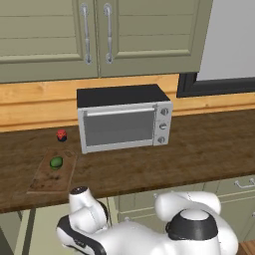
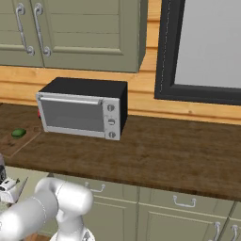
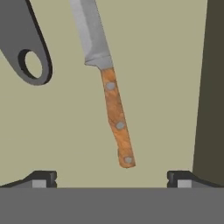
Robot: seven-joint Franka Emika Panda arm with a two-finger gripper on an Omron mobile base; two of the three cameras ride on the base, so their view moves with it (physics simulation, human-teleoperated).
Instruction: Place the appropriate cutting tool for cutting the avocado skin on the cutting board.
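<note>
Taking the toaster oven [image 1: 123,119] as the landmark and starting at the left of the left base view: the cutting board [image 1: 46,182] lies on the wooden counter [image 1: 199,149] to the oven's left and a little nearer the robot. The avocado [image 1: 56,162] sits on the board's far part, and a small red ball [image 1: 61,134] rests on the counter beyond the board, just beside the oven's left end. No knife lies on the board, so the placing itself is not yet done.

Further right and lower, below the counter's front edge and in front of the oven, the arm bends downward over what looks like a pale open drawer [image 1: 50,224].

In the hand view the gripper [image 3: 112,177] has its jaws spread wide, with nothing between them. The cutting tool [image 3: 108,83] lies on the pale floor of that space, its wooden handle pointing toward the gripper and its end falling between the two tips, the blade running away from them. To the knife's left lies the dark grey tool [image 3: 24,43] with a ring-shaped head, apart from it.

My judgement is that the task is at its early stage: the gripper is lined up over the right tool, but grasping, lifting, carrying to the board left of the oven and setting down all remain.
</note>
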